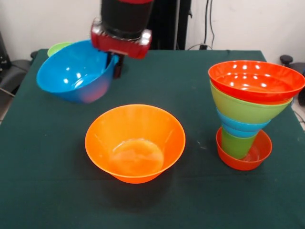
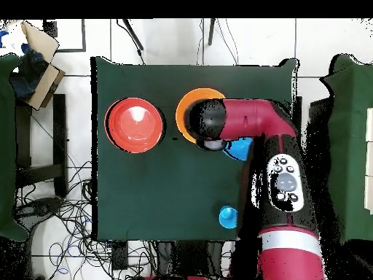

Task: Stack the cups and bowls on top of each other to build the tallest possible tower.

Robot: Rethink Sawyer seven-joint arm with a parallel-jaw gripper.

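Note:
My gripper [image 1: 116, 64] is shut on the near-right rim of a large blue bowl [image 1: 74, 71] and holds it tilted at the table's far left. In the overhead view the arm hides the gripper and only a part of this bowl [image 2: 239, 149] shows. A large orange bowl [image 1: 135, 143] stands upright and empty at the middle; it also shows in the overhead view [image 2: 191, 109]. The tower [image 1: 245, 114] stands at the right: a small red-orange bowl [image 1: 255, 155] lowest, then a green cup [image 1: 237, 143], a blue bowl [image 1: 238, 128], a green bowl [image 1: 245, 109] and a wide red bowl [image 1: 256, 80] on top.
A light green bowl [image 1: 58, 47] peeks out behind the blue bowl at the far left edge. A small blue round piece [image 2: 228, 216], cup or bowl I cannot tell, stands near the robot's side of the dark green table [image 2: 146, 197]. Cables lie on the floor around.

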